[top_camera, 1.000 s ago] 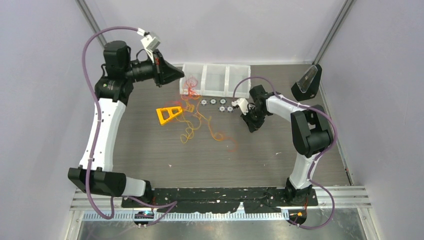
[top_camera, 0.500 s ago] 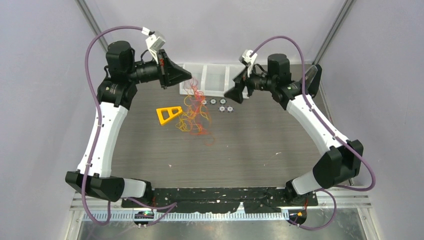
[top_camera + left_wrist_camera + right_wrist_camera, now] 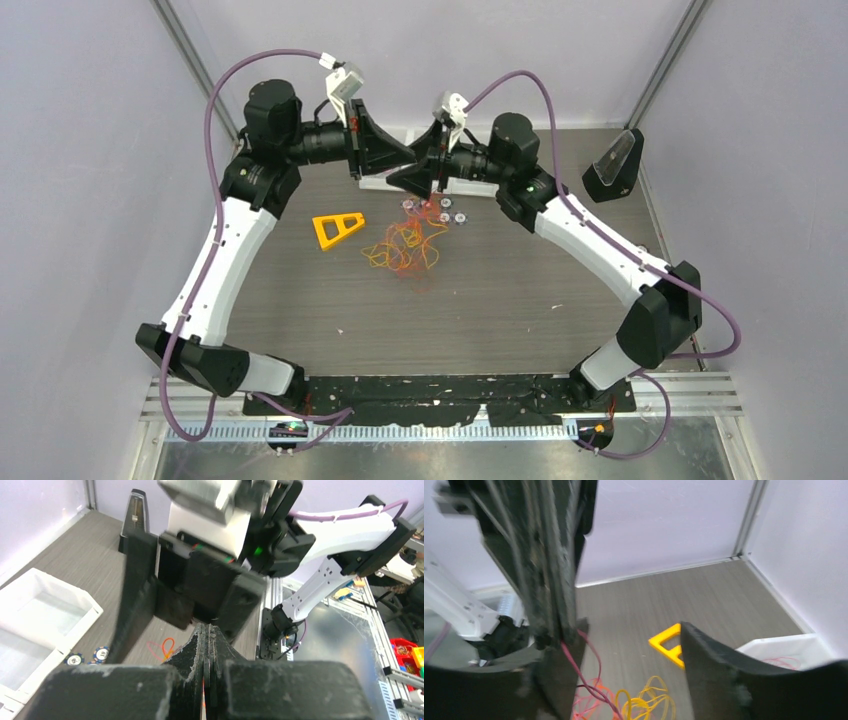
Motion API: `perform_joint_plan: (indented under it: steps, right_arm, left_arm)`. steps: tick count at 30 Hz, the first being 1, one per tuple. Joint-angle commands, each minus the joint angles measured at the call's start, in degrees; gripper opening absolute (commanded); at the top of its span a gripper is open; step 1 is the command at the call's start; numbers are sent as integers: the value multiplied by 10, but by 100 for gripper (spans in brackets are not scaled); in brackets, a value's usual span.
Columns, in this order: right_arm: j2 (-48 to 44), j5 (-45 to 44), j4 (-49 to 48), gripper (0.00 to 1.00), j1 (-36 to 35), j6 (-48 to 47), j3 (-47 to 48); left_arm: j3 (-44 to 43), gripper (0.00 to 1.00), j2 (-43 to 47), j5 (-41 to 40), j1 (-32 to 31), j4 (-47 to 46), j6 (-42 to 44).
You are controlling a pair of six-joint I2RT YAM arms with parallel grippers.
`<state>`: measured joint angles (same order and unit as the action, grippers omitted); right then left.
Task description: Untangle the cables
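Cables (image 3: 405, 245) of three colours, yellow, orange and red, are knotted into one loose bunch of thin loops, each strand much finer than a gripper finger. The bunch sits over the middle of the table (image 3: 520, 300), just right of a yellow triangular frame (image 3: 337, 228) and on the near side of a short row of small round discs (image 3: 433, 208). The yellow loops are the widest and spread along the near and left side. The orange and red strands cross through them so closely that no single cable can be followed from end to end. From the top of the bunch a few red strands rise steeply toward the two grippers, which meet tip to tip above the far middle of the table. Whether the lowest loops rest on the table or hang just above it cannot be told.

The left gripper (image 3: 206, 630) has its jaws pressed together, with a red strand pinched between them. In the right wrist view that strand runs down from the closed fingers to the loops below. The right gripper (image 3: 633, 627) has its jaws spread apart and grips nothing. Its one finger stands right beside the left gripper's tip. A white bin (image 3: 65, 589) stands at the far edge.
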<state>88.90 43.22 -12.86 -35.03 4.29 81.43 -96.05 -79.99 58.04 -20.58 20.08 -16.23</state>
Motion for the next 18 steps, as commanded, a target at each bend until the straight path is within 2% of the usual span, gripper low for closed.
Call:
perform_joint_plan:
  steps: [1, 10, 15, 17, 18]
  right_arm:
    - [13, -18, -38, 38, 2, -24, -63]
    - [-2, -14, -11, 14, 14, -99, -198]
    - [-9, -15, 48, 13, 34, -158, -253]
    - [-15, -15, 58, 11, 47, -172, -269]
    - [-26, -14, 60, 10, 54, -171, -275]
  left_arm:
    - [-62, 0, -2, 12, -4, -103, -71]
    - [-227, 0, -38, -10, 26, -156, -153]
    - [-319, 0, -63, -40, 52, -174, -162]
    - [-346, 0, -69, -33, 56, -134, -135]
    - [-344, 0, -67, -32, 59, -80, -98]
